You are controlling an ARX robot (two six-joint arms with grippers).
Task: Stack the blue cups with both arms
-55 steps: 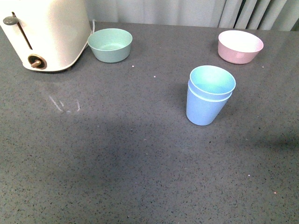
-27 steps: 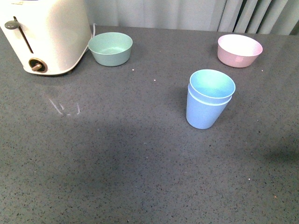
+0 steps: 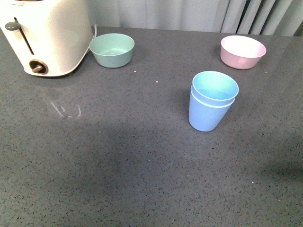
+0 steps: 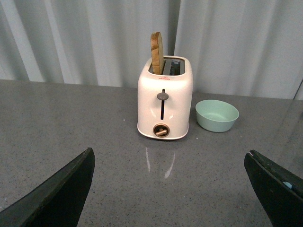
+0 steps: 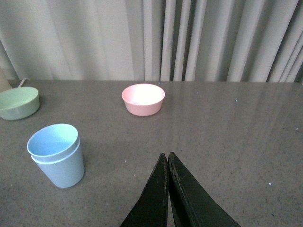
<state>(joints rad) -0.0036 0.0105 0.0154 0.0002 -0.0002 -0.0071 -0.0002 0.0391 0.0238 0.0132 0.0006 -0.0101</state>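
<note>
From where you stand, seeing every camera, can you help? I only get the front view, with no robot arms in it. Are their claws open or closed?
Observer: The left gripper is wide open, holding nothing.
Visitor: And the other one?
Observer: The right gripper has its fingers pressed together, empty, away from the blue cups.
Visitor: Anything in that toaster?
Observer: Yes, a slice of bread stands up out of the toaster.
</note>
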